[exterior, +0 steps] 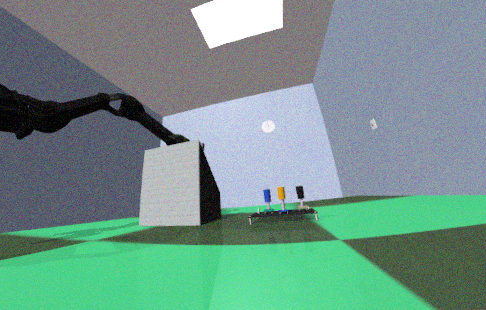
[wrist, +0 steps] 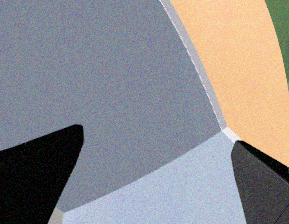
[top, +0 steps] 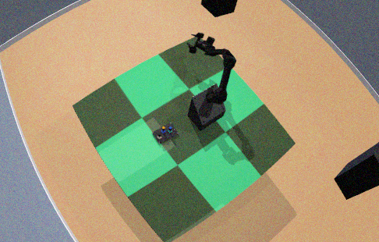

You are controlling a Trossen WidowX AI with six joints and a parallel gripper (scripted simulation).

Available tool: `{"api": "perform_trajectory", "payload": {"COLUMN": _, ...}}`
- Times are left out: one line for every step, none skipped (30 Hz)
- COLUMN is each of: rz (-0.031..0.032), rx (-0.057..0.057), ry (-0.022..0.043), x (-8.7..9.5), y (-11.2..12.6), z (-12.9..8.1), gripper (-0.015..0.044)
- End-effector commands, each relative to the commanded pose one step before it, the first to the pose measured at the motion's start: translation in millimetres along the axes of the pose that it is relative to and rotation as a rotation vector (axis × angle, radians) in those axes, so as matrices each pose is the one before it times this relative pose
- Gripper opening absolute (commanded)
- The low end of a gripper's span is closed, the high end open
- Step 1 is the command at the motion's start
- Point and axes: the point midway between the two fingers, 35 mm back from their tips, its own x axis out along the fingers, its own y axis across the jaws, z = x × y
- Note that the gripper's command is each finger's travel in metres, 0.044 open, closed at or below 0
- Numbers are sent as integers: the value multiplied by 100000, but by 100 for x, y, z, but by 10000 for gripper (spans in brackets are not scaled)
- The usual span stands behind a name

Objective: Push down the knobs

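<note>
The circuit board (top: 166, 133) (exterior: 283, 215) stands on short legs on the checkered mat, left of the arm's base. In the exterior view it carries a blue knob (exterior: 267, 195), an orange knob (exterior: 281, 193) and a black knob (exterior: 299, 191), each upright on a shaft. In the top view I see the orange knob (top: 163, 127) and a blue knob (top: 170, 128) only as small dots. My gripper (top: 198, 38) (wrist: 159, 141) is open and empty, held high and far from the board on the other side of the base. The wrist view shows only its two dark fingers, walls and floor.
The arm's base block (top: 206, 110) (exterior: 175, 185) stands on the green checkered mat (top: 139, 83) (exterior: 408, 215) next to the board. Black camera boxes stand at the right edge (top: 366, 169) and at the top (top: 218, 6) of the table.
</note>
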Motion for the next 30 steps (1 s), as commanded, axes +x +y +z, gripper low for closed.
{"api": "perform_trajectory", "payload": {"rz": -191, "rx": -409, "ry": 109, "x": 39, "y": -20, "z": -140, "gripper": 374}}
{"api": "perform_trajectory", "payload": {"rz": -572, "rx": -1228, "ry": 327, "x": 117, "y": -61, "z": -420, "gripper": 348}}
{"api": "perform_trajectory", "payload": {"rz": -949, "rx": -2049, "ry": 546, "x": 192, "y": -102, "z": -701, "gripper": 321}}
{"api": "perform_trajectory", "payload": {"rz": -1138, "rx": -2475, "ry": 667, "x": 227, "y": -117, "z": -844, "gripper": 295}}
{"api": "perform_trajectory", "payload": {"rz": -1132, "rx": -2481, "ry": 674, "x": 224, "y": -109, "z": -845, "gripper": 269}}
{"api": "perform_trajectory", "payload": {"rz": -1088, "rx": -2357, "ry": 924, "x": 135, "y": -12, "z": -792, "gripper": 243}}
{"api": "perform_trajectory", "payload": {"rz": -1070, "rx": -2316, "ry": 1009, "x": 106, "y": 23, "z": -775, "gripper": 216}}
{"api": "perform_trajectory", "payload": {"rz": -1064, "rx": -2316, "ry": 1013, "x": 106, "y": 29, "z": -775, "gripper": 190}}
{"api": "perform_trajectory", "payload": {"rz": -1525, "rx": -2000, "ry": 884, "x": 139, "y": -103, "z": -831, "gripper": 164}}
{"api": "perform_trajectory", "payload": {"rz": -1626, "rx": -2142, "ry": 939, "x": 146, "y": -108, "z": -886, "gripper": 138}}
{"api": "perform_trajectory", "payload": {"rz": -1625, "rx": -2148, "ry": 934, "x": 144, "y": -105, "z": -885, "gripper": 111}}
{"api": "perform_trajectory", "payload": {"rz": -1624, "rx": -2154, "ry": 929, "x": 143, "y": -102, "z": -884, "gripper": 85}}
{"api": "perform_trajectory", "payload": {"rz": -1622, "rx": -2160, "ry": 923, "x": 141, "y": -100, "z": -883, "gripper": 59}}
{"api": "perform_trajectory", "payload": {"rz": -1621, "rx": -2166, "ry": 918, "x": 140, "y": -97, "z": -882, "gripper": 33}}
{"api": "perform_trajectory", "payload": {"rz": -1620, "rx": -2172, "ry": 912, "x": 138, "y": -95, "z": -881, "gripper": 6}}
{"api": "perform_trajectory", "payload": {"rz": -1620, "rx": -2177, "ry": 907, "x": 137, "y": -92, "z": -879, "gripper": 0}}
{"api": "perform_trajectory", "payload": {"rz": -1613, "rx": -2174, "ry": 898, "x": 135, "y": -89, "z": -875, "gripper": 0}}
{"api": "perform_trajectory", "payload": {"rz": -1617, "rx": -2186, "ry": 895, "x": 134, "y": -87, "z": -876, "gripper": 0}}
{"api": "perform_trajectory", "payload": {"rz": -1614, "rx": -2188, "ry": 888, "x": 132, "y": -84, "z": -873, "gripper": 0}}
{"api": "perform_trajectory", "payload": {"rz": -1500, "rx": -2051, "ry": 826, "x": 122, "y": -74, "z": -813, "gripper": 0}}
{"api": "perform_trajectory", "payload": {"rz": -1220, "rx": -1751, "ry": 702, "x": 98, "y": -48, "z": -677, "gripper": 0}}
{"api": "perform_trajectory", "payload": {"rz": -967, "rx": -2052, "ry": 837, "x": 69, "y": 43, "z": -672, "gripper": 0}}
{"api": "perform_trajectory", "payload": {"rz": -1014, "rx": -2530, "ry": 1042, "x": 67, "y": 93, "z": -784, "gripper": 0}}
{"api": "perform_trajectory", "payload": {"rz": -1051, "rx": -2678, "ry": 1109, "x": 71, "y": 108, "z": -825, "gripper": 0}}
{"api": "perform_trajectory", "payload": {"rz": -1209, "rx": -2843, "ry": 1204, "x": 98, "y": 85, "z": -917, "gripper": 0}}
{"api": "perform_trajectory", "payload": {"rz": -1218, "rx": -2872, "ry": 1223, "x": 101, "y": 92, "z": -927, "gripper": 0}}
{"api": "perform_trajectory", "payload": {"rz": -1213, "rx": -2868, "ry": 1228, "x": 103, "y": 99, "z": -925, "gripper": 0}}
{"api": "perform_trajectory", "payload": {"rz": -1208, "rx": -2865, "ry": 1233, "x": 105, "y": 106, "z": -924, "gripper": 0}}
{"api": "perform_trajectory", "payload": {"rz": -1203, "rx": -2861, "ry": 1239, "x": 107, "y": 112, "z": -923, "gripper": 0}}
{"api": "perform_trajectory", "payload": {"rz": -1198, "rx": -2858, "ry": 1244, "x": 109, "y": 119, "z": -921, "gripper": 0}}
